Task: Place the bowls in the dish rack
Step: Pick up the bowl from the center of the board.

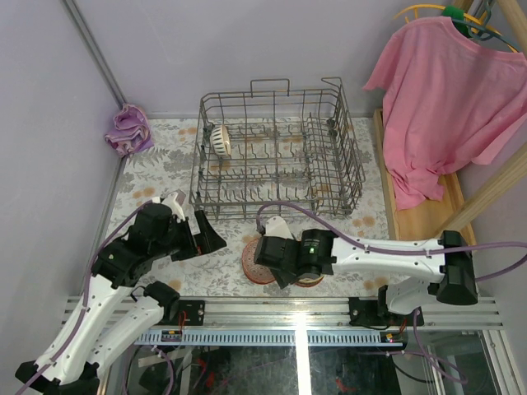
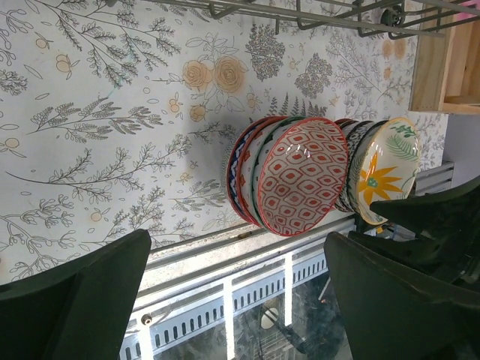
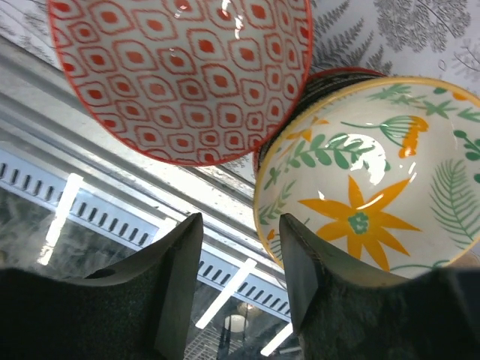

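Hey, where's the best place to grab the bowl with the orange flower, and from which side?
Pinch the orange-flower bowl by its rim from above, one finger inside, one outside, on the arc nearest the metal rail. It lies open side up atop its stack, leaving that thin rim exposed; the red-patterned bowl crowds another side.

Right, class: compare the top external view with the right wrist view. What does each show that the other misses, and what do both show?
Only the top external view: the wire dish rack with one bowl standing in it, the pink T-shirt, the purple cloth and the left gripper.
Only the right wrist view: the patterns of the red-diamond bowl and the yellow-flower bowl.
Both: the right gripper, the bowl stack at the near edge, the floral tablecloth and the metal rail.
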Robot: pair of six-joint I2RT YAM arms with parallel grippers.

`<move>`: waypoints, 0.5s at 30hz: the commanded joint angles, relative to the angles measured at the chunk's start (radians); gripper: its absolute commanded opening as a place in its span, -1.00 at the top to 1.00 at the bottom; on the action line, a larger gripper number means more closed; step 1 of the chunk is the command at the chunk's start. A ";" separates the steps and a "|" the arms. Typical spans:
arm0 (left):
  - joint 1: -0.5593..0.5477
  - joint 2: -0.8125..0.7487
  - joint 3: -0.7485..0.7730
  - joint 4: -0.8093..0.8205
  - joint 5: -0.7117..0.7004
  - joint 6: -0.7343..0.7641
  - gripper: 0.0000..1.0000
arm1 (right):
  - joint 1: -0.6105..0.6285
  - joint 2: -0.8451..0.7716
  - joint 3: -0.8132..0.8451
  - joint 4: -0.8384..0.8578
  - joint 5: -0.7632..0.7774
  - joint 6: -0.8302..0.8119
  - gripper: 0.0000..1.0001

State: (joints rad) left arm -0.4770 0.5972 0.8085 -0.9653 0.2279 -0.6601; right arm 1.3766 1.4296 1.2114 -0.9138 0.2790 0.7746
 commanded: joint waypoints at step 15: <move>-0.003 0.017 0.060 -0.020 0.063 0.047 -0.99 | 0.018 0.085 0.069 -0.126 0.161 0.016 0.18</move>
State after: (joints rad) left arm -0.4770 0.6205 0.8494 -0.9802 0.2173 -0.6453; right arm 1.3880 1.5227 1.2484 -1.0161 0.3916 0.7937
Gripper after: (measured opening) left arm 0.996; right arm 0.422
